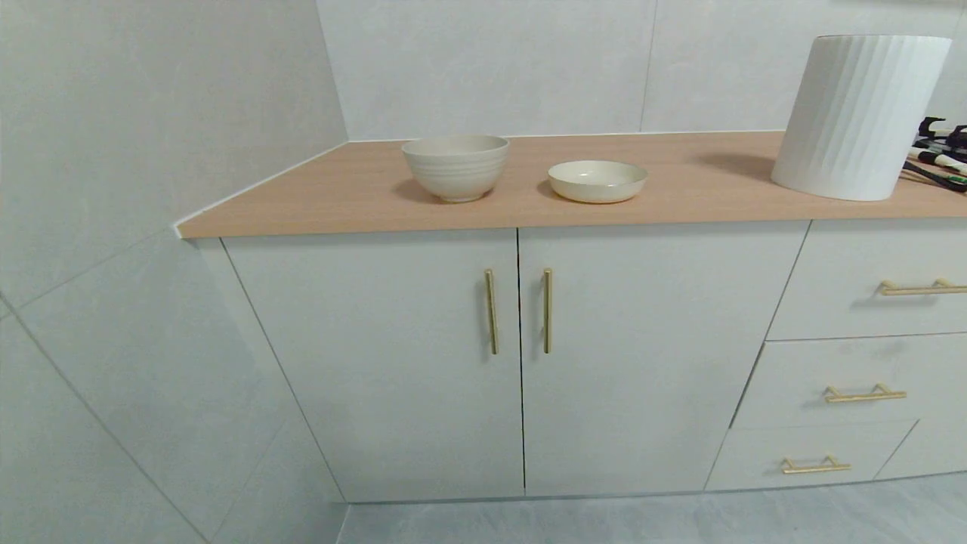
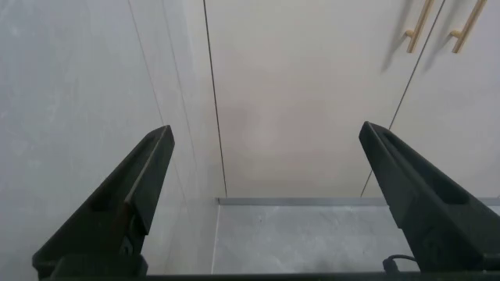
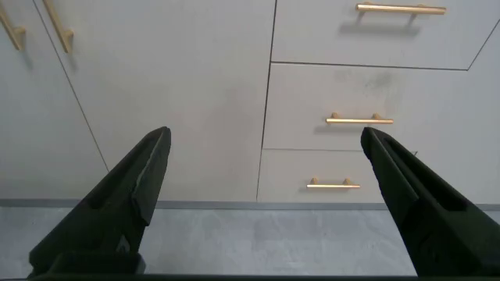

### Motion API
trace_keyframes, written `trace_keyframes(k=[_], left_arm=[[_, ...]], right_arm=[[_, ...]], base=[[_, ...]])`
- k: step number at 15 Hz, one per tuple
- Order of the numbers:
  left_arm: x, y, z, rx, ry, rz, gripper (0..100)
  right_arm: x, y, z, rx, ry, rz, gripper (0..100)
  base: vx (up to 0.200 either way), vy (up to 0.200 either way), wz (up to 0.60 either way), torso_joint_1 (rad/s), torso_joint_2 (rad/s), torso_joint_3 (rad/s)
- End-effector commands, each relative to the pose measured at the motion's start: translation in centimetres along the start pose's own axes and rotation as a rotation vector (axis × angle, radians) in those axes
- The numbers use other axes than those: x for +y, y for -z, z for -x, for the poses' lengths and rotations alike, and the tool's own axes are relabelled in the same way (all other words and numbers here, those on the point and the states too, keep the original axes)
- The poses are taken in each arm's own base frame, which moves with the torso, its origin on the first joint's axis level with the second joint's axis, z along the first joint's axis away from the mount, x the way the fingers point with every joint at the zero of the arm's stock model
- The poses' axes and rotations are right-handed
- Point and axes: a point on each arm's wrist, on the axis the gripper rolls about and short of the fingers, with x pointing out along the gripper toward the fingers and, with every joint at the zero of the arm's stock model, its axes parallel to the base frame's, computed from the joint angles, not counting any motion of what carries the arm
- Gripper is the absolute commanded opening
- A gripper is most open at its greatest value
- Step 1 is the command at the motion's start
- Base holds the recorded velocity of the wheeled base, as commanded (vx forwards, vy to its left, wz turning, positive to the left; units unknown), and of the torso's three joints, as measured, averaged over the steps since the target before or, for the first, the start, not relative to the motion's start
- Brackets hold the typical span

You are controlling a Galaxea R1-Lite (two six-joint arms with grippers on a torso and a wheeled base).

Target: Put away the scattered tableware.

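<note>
The cabinet [image 1: 423, 363] stands with both doors shut beneath the wooden desk [image 1: 695, 189]. A white ribbed cylinder [image 1: 857, 113] stands upright towards the desk's right end. The deep bowl [image 1: 455, 166] sits upright on the desk above the left door. The shallow dish [image 1: 597, 181] sits near it on its right, not touching. The left claw [image 2: 266, 131] and right claw [image 3: 266, 133] are both spread wide, holding nothing, low before the cabinet fronts.

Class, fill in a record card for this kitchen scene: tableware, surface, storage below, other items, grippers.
Tableware: deep ribbed cream bowl, shallow cream dish; apart, both upright
Surface: light wooden countertop
Storage: two closed white cabinet doors with brass bar handles; closed drawers to their right
Other items: white ribbed cylinder at the counter's right
Grippers: left gripper and right gripper open, empty, low before the cabinet fronts
</note>
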Motion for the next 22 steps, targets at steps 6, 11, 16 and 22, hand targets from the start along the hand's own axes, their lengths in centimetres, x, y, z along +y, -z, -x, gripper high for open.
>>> trace_keyframes(k=[6,11,16,22], left_arm=[[0.0,0.0,0.0,0.0,0.0,0.0,100],[0.0,0.0,0.0,0.0,0.0,0.0,100],[0.0,0.0,0.0,0.0,0.0,0.0,100],[0.0,0.0,0.0,0.0,0.0,0.0,100]], right_arm=[[-0.1,-2.0,0.5,-0.062,-0.019,-0.009,100],[0.0,-5.4,-1.4,0.071,-0.202,-0.03,100],[0.7,-10.1,-7.4,0.286,-0.48,-0.1,100],[4.8,-11.9,-14.9,0.441,-0.734,-0.109,100]], base=[[0.0,0.0,0.0,0.0,0.0,0.0],[0.0,0.0,0.0,0.0,0.0,0.0],[0.0,0.0,0.0,0.0,0.0,0.0],[0.0,0.0,0.0,0.0,0.0,0.0]])
